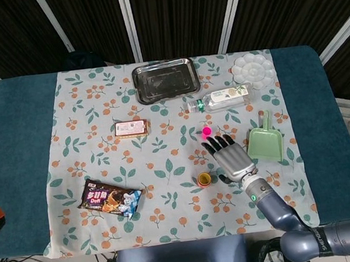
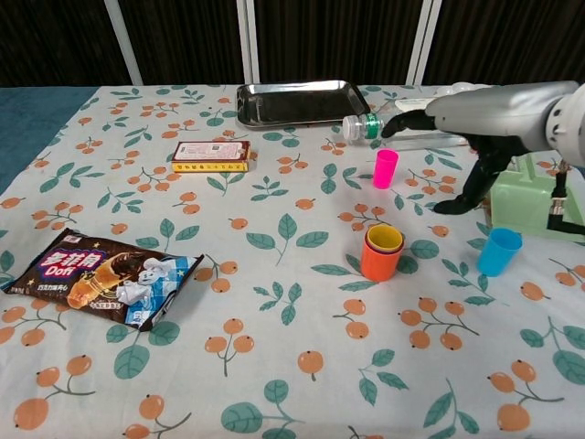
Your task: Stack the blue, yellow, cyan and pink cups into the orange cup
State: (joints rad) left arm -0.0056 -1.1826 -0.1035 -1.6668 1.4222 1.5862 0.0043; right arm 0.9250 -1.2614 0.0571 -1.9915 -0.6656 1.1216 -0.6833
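While your right hand (image 2: 475, 137) hangs spread and empty, the yellow cup (image 2: 385, 240) sits nested in the orange cup (image 2: 378, 262); the cyan cup (image 2: 498, 251) and pink cup (image 2: 386, 168) remain.

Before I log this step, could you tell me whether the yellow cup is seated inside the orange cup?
Yes. The yellow cup sits upright inside the orange cup, only its rim showing; the right robot hand is clear of it.

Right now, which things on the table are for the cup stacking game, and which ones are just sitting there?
For the game: orange cup with the yellow cup inside it, pink cup, cyan cup, and the right hand above them, holding nothing.

Just lying about: metal tray, bottle, green dustpan, white palette, snack bag, small box.
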